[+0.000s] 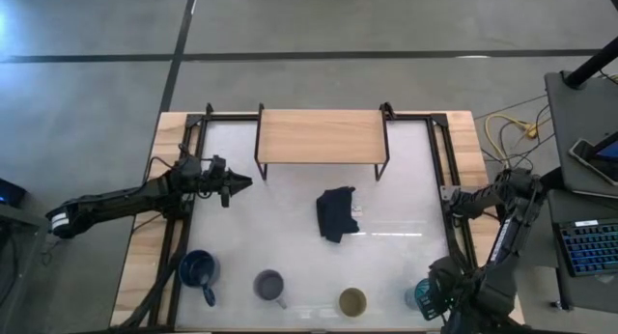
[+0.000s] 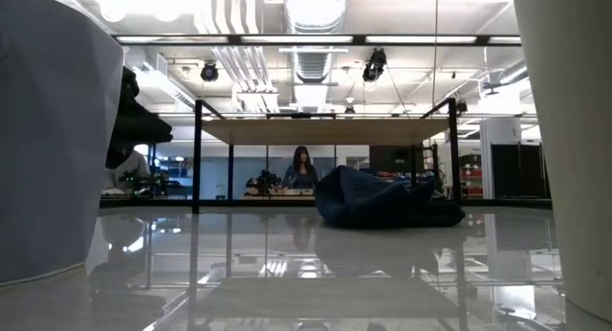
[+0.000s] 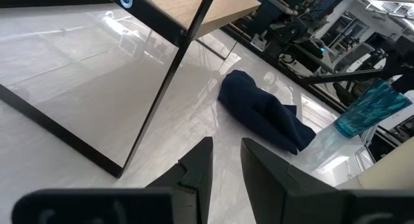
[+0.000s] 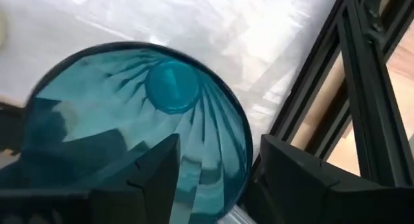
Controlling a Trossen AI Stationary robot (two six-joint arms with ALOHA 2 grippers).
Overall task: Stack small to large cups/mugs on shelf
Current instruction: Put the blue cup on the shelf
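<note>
So we've got all four cups lined up along the near edge of the table: the dark blue mug [image 1: 198, 269], the grey-lavender mug [image 1: 268, 286], the beige cup [image 1: 352, 301] and the teal mug [image 1: 422, 295], with the shelf [image 1: 321, 136] sitting bare at the far side. Our right gripper [image 4: 217, 175] is right over the teal mug [image 4: 136, 127], jaws half open with one finger inside the rim and one outside, nothing clamped yet. That mug looks like ribbed glass or hard plastic, so we'd guess stiff, slick and maybe breakable; pinching the wall at the rim seems the way, firmly but not hard. Our left gripper [image 3: 226, 169] hangs near the shelf's left leg, fingers a bit apart, holding nothing. A dark cloth [image 1: 336, 214] lies mid-table.
</note>
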